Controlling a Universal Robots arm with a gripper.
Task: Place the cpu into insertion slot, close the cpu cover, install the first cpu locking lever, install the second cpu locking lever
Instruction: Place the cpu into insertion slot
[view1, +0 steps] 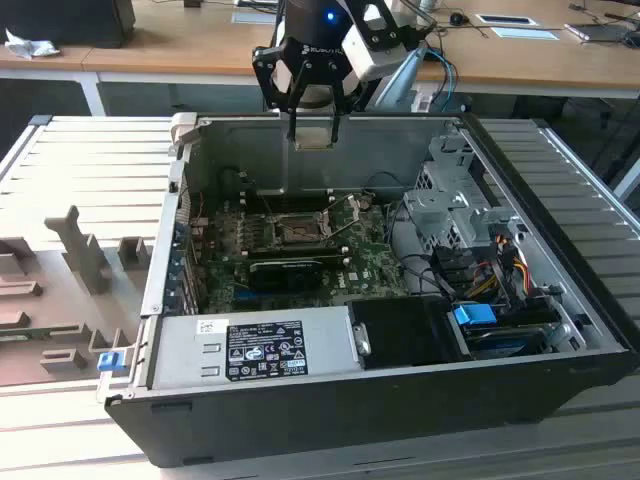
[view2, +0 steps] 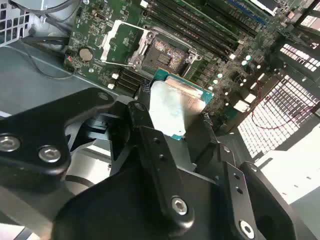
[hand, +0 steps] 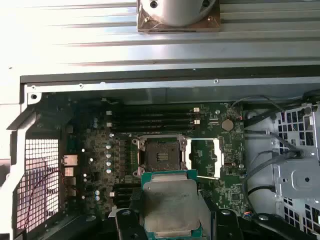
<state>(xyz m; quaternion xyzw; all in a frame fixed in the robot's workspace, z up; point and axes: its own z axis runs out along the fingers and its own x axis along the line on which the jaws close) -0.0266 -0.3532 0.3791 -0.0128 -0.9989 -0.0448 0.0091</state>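
While the jaws are closed on the cpu (view2: 172, 107), gripping it by two opposite edges with its pale metal top facing the second wrist view's camera, nothing of the task is finished yet. In the exterior view the chip (view1: 313, 135) hangs high over the open computer case (view1: 300, 420), about at the level of its far wall and well apart from the board below. It is roughly level rather than tilted, as far as I can judge.

Under it, the insertion slot (hand: 160, 156) is empty; its dark square with the silvery rim is open to the eye in both wrist views. The cpu cover (hand: 218, 157) is swung open and lies to one side of the socket, so the way down is free. The locking levers I cannot make out clearly, but with the cover open they can hardly be fastened.

Around the socket is the green circuit board (hand: 100, 150), with the long memory slots (hand: 150, 117) on one side and a long black card (view1: 285, 268) on the other. The case stands on a pale ribbed surface (view1: 90, 150).

So all four steps remain: placing the chip, closing the cover, and both levers.
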